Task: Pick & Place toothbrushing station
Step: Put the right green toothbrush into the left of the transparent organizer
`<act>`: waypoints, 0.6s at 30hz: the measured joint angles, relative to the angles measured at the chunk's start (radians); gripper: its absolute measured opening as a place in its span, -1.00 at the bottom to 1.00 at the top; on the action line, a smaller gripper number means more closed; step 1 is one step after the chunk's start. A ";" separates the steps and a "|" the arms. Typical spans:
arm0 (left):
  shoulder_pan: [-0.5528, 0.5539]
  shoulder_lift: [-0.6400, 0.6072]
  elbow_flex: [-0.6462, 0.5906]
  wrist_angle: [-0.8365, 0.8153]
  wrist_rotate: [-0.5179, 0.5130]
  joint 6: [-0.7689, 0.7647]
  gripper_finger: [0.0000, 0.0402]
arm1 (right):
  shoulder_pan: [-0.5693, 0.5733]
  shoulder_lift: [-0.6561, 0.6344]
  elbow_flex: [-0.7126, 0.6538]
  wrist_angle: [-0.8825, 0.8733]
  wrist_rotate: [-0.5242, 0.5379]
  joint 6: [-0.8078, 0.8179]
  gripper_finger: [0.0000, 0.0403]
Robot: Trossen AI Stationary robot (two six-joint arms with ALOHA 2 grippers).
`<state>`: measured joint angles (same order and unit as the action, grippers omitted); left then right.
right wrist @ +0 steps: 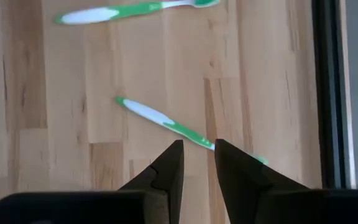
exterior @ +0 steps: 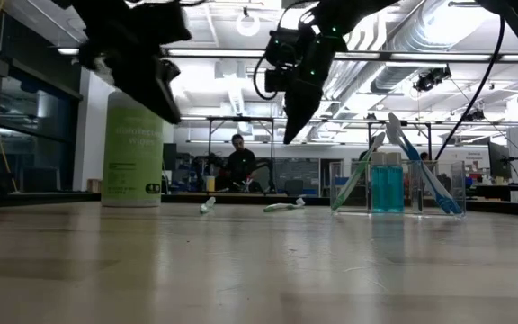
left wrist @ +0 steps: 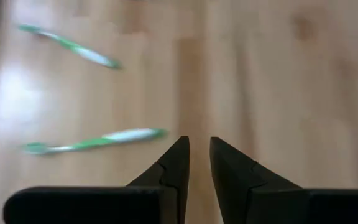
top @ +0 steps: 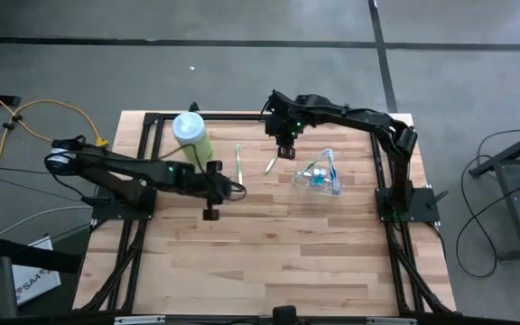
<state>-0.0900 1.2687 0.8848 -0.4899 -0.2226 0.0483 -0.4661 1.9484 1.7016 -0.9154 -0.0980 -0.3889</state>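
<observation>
Two green toothbrushes [top: 238, 161] loose on the table [top: 278, 262], one clear holder [top: 319, 176], one pale-green bottle [top: 191, 135], two arms.

The room is bright, with lamps [exterior: 248, 22] shining high up on the ceiling. The wooden table [top: 269, 262] looks evenly lit from above. Seen from low down, both arms look dark against the light. The two green toothbrushes [left wrist: 95, 141] look smeared and blurry.
</observation>
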 joint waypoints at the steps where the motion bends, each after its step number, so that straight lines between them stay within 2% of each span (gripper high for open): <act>1: 0.017 -0.017 0.000 -0.024 0.068 0.011 -0.72 | 0.011 0.000 0.000 -0.001 0.017 -0.022 -0.59; 4: 0.058 -0.055 0.000 -0.026 0.219 0.020 -0.72 | 0.049 0.003 0.000 0.000 0.119 -0.079 -0.59; 7: 0.084 -0.077 0.000 -0.032 0.296 0.028 -0.72 | 0.087 0.027 0.000 -0.004 0.192 -0.121 -0.59; 12: 0.096 -0.082 0.000 -0.053 0.303 0.083 -0.72 | 0.130 0.108 0.000 -0.030 0.233 -0.168 -0.59; 16: 0.096 -0.082 0.000 -0.054 0.304 0.117 -0.72 | 0.142 0.161 -0.001 -0.042 0.306 -0.221 -0.59; 18: 0.096 -0.082 0.000 -0.054 0.304 0.134 -0.72 | 0.138 0.168 -0.001 -0.038 0.297 -0.249 -0.59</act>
<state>0.0059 1.1866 0.8852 -0.5438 0.0814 0.1823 -0.3286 2.1163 1.7008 -0.9530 0.1987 -0.6379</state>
